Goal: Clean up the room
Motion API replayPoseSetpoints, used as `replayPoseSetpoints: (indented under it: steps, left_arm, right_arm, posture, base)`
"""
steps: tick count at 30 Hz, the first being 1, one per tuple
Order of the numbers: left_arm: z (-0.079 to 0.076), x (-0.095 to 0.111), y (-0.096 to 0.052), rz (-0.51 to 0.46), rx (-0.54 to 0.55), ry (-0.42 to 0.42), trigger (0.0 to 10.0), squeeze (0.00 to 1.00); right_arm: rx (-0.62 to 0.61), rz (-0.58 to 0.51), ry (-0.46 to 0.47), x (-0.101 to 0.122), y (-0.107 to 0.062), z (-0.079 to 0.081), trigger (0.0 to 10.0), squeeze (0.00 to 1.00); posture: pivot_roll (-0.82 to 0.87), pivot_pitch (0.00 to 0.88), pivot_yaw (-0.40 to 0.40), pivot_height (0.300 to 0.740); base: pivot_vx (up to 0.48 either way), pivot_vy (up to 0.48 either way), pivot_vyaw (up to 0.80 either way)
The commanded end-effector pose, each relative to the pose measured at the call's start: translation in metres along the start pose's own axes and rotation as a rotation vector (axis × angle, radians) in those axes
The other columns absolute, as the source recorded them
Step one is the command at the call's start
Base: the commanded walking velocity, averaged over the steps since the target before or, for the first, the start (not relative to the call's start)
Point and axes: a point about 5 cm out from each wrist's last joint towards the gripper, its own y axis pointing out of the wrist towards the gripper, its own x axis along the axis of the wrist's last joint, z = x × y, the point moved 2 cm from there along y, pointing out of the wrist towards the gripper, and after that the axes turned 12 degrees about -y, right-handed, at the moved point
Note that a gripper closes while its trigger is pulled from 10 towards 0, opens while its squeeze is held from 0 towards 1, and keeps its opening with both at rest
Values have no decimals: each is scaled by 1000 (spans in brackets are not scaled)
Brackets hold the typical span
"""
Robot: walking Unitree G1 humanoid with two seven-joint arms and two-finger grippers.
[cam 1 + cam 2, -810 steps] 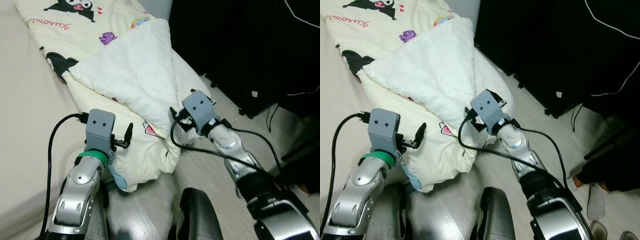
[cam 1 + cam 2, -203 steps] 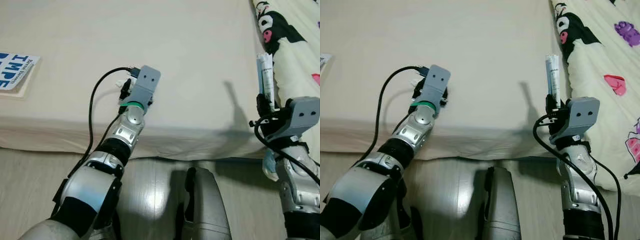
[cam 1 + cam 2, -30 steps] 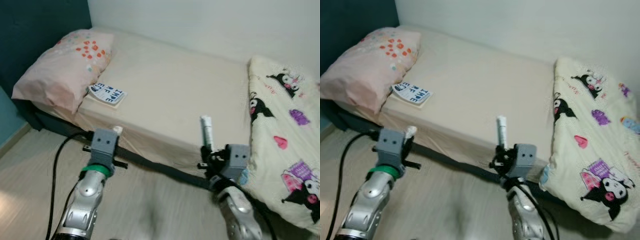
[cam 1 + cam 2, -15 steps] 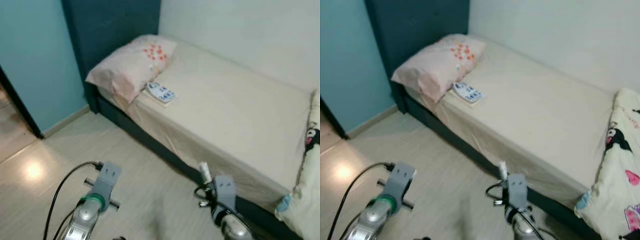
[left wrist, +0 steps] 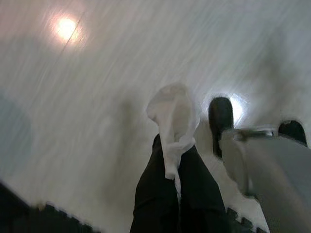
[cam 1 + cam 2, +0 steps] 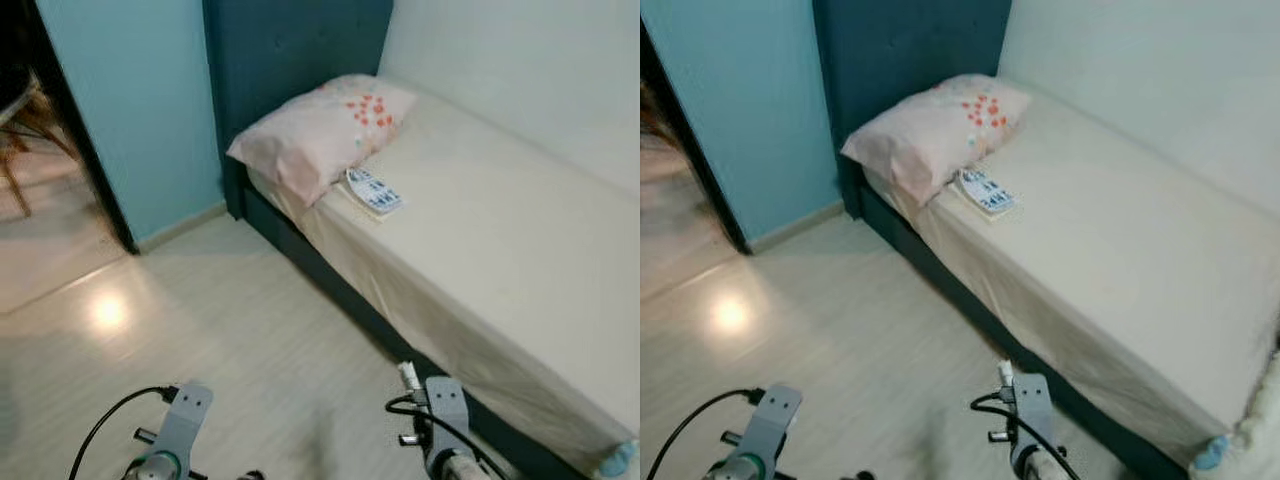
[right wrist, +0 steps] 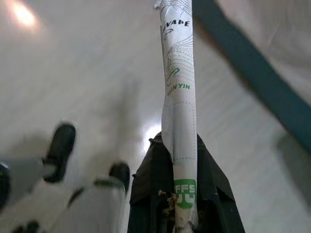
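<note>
My left gripper (image 5: 172, 145) is shut on a crumpled white tissue (image 5: 174, 116), held above the pale wood floor. My right gripper (image 7: 177, 145) is shut on a rolled white wrapper with green print (image 7: 179, 73), which stands upright out of the fingers. In the eye views both wrists sit at the very bottom of the picture: the left wrist block (image 6: 185, 415) and the right wrist block (image 6: 443, 405), with the wrapper's tip (image 6: 406, 375) poking up beside it. Both arms hover over the floor next to the bed.
A bed with a beige sheet (image 6: 490, 260) and a dark base runs along the right. On it lie a pink pillow (image 6: 320, 130) and a book (image 6: 373, 190). A patterned blanket's corner (image 6: 620, 460) hangs at the far right. An open doorway (image 6: 45, 190) breaks the teal wall (image 6: 150, 110) on the left.
The camera has swung left and pulled back: the bed slid right, the doorway came into view, and the arms sank lower. Both grippers keep their hold.
</note>
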Motion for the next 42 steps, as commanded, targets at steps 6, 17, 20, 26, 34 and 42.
replayPoseSetpoints:
  steps: [6,17,20,26,34,42]
  left_arm:
    - [-7,5,2,-30,-20,-21,10000,0]
    - [-6,23,5,-105,10,-63,10000,0]
    - [-6,25,5,-114,11,-57,10000,0]
    - [-4,26,5,-120,18,-56,10000,0]
    - [-4,32,5,-155,30,-56,10000,0]
    - [-2,44,6,-205,45,-49,10000,0]
  right_arm:
    - [-25,8,52,-6,-2,-6,10000,0]
    - [16,-63,62,14,4,9,10000,0]
    - [21,-90,66,21,5,10,10000,0]
    - [13,-111,82,27,7,8,10000,0]
    - [6,-158,105,40,9,6,10000,0]
    - [30,-250,116,66,12,11,10000,0]
  posture:
    - [66,44,-69,719]
    - [71,48,-69,719]
    - [71,48,-69,719]
    - [80,49,-64,719]
    - [82,50,-62,719]
    - [85,46,-61,719]
  base:
    - [0,0,697]
    - [0,0,699]
    - [0,0,696]
    - [0,0,700]
    - [0,0,696]
    - [264,0,350]
